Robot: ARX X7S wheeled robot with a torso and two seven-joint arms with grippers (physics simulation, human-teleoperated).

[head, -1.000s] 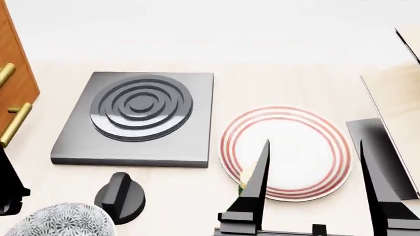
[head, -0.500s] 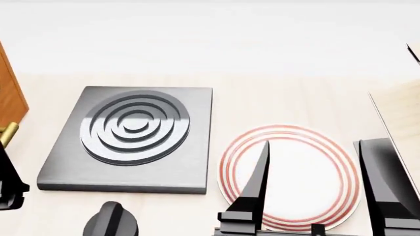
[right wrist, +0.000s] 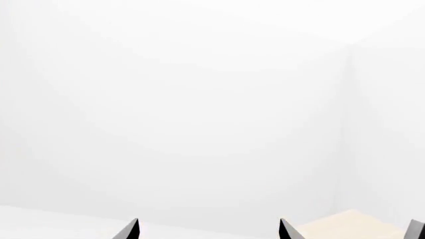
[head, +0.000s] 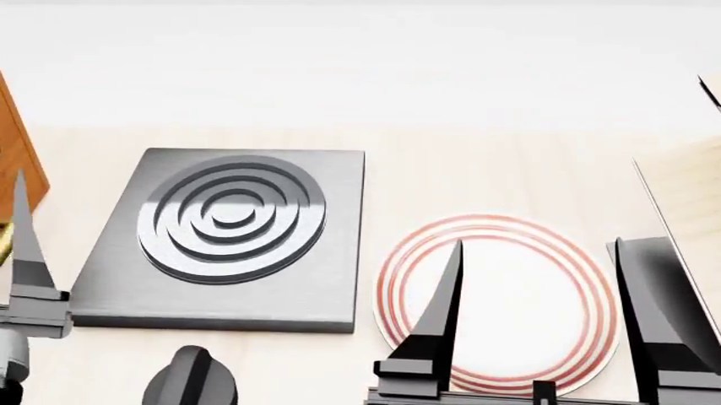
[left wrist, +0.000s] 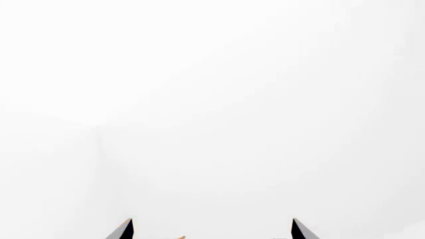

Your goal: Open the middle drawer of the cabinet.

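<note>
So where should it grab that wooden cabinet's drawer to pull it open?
Probably the brass bar handle, approached from the front of the cabinet; the flat wood offers nothing to pinch. Only a sliver of brass shows at the head view's left edge.

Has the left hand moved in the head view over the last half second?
Yes. Against the unmoved hotplate, the left hand's finger has risen beside the cabinet edge.

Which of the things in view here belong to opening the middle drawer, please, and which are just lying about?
Belong to the job:
- cabinet, only an edge showing at far left; the middle drawer itself is not in view
- left gripper, jaws apart
- right gripper, jaws apart

Just lying about:
- grey ringed burner plate
- red-striped plate
- black knob
- pale wooden rack
</note>
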